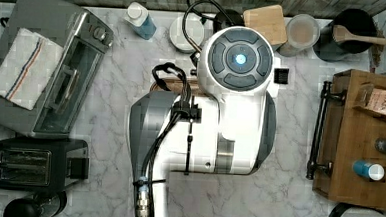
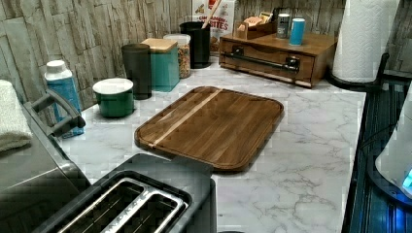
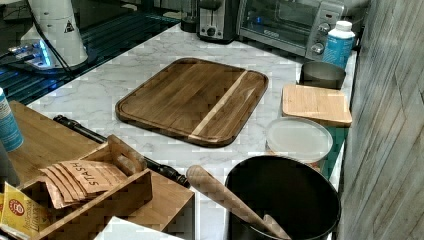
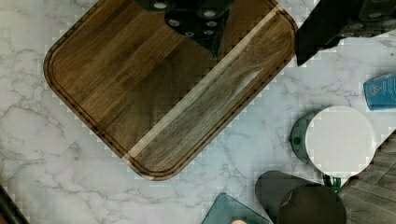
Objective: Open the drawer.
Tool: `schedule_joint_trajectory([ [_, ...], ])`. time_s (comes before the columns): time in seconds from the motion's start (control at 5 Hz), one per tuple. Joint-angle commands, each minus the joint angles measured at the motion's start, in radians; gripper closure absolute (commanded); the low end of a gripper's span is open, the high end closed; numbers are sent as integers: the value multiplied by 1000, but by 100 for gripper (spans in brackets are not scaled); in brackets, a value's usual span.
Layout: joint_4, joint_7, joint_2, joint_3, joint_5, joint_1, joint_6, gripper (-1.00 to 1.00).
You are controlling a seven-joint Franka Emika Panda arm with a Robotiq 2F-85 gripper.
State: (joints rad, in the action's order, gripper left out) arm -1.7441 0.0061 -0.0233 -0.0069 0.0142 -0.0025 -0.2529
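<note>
Even, fairly bright indoor light falls on the marble surface [image 2: 311, 145]. The cutting board [image 4: 159, 88] carries a soft dark shadow in the wrist view. Blocky compression marks edges throughout; the arm's blue lamp [image 1: 240, 59] glows.

Arm [image 1: 232, 90] hides cutting board [image 1: 172, 85] in top view; jaws cut off.
</note>
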Motion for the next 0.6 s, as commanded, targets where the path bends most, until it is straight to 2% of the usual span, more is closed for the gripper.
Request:
schedule_joint_trajectory([
  [0.2,0,0,-1,1,0,1,0,-100],
  [0.4,0,0,-1,1,0,1,0,-100],
  [0.6,-103,-52,52,-5,-38,-5,-81,-100],
])
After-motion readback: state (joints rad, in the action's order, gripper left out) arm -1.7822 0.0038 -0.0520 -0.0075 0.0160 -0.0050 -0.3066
